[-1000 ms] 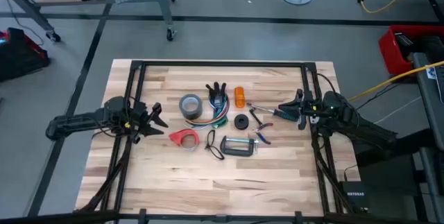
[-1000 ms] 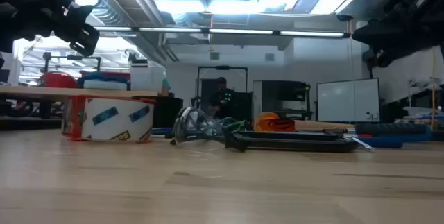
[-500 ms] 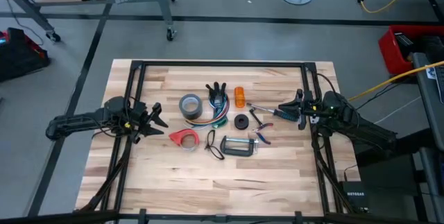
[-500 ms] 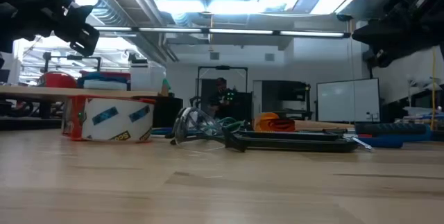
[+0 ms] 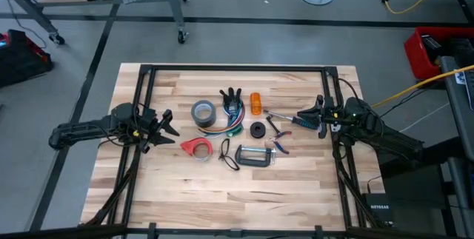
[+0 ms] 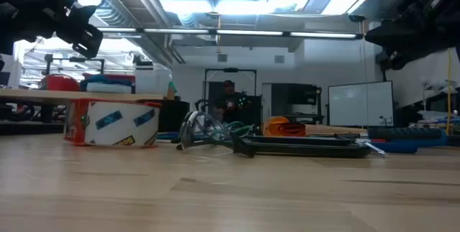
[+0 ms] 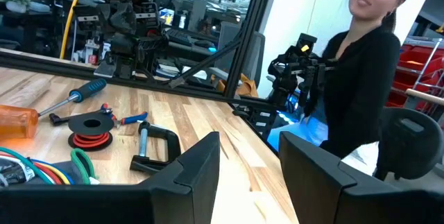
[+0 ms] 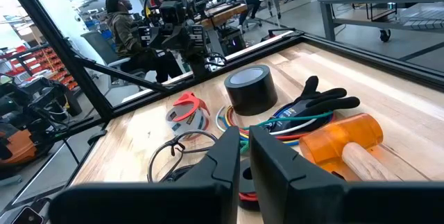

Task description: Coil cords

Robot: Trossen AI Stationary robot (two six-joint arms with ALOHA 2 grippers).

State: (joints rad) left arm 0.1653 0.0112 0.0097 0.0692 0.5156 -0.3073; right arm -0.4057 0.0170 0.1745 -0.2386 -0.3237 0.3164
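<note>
Looking down on the worktop (image 5: pixel 222 194), you have the cords (image 5: pixel 229 117) lying near its middle: a loose bundle of thin red, green, blue and orange wires curving along its near side, with the fingers of a black glove sticking up at the far end. Working left to right, your left gripper (image 5: pixel 169 126) hangs over the left part of the worktop, fingers partly open with nothing between them, well apart from the cords. A red tape dispenser (image 5: pixel 196 147) lies between it and the bundle, and the grey roll of tape (image 5: pixel 203 112) sits just beside the cords on their left, possibly touching the wires. On the other side an orange-headed mallet (image 5: pixel 255 104) lies just beside the glove fingers, and a small black spool (image 5: pixel 257 129) sits near the wires' right end. Nearer to you lie a pair of black-framed clear glasses and a metal C-clamp (image 5: pixel 254 155). Further right come pliers (image 5: pixel 278 132) and a blue-handled screwdriver (image 5: pixel 289 118), which lie between the cords and your right gripper (image 5: pixel 309 113). Its fingers stand nearly closed, a narrow gap between them, holding nothing.
</note>
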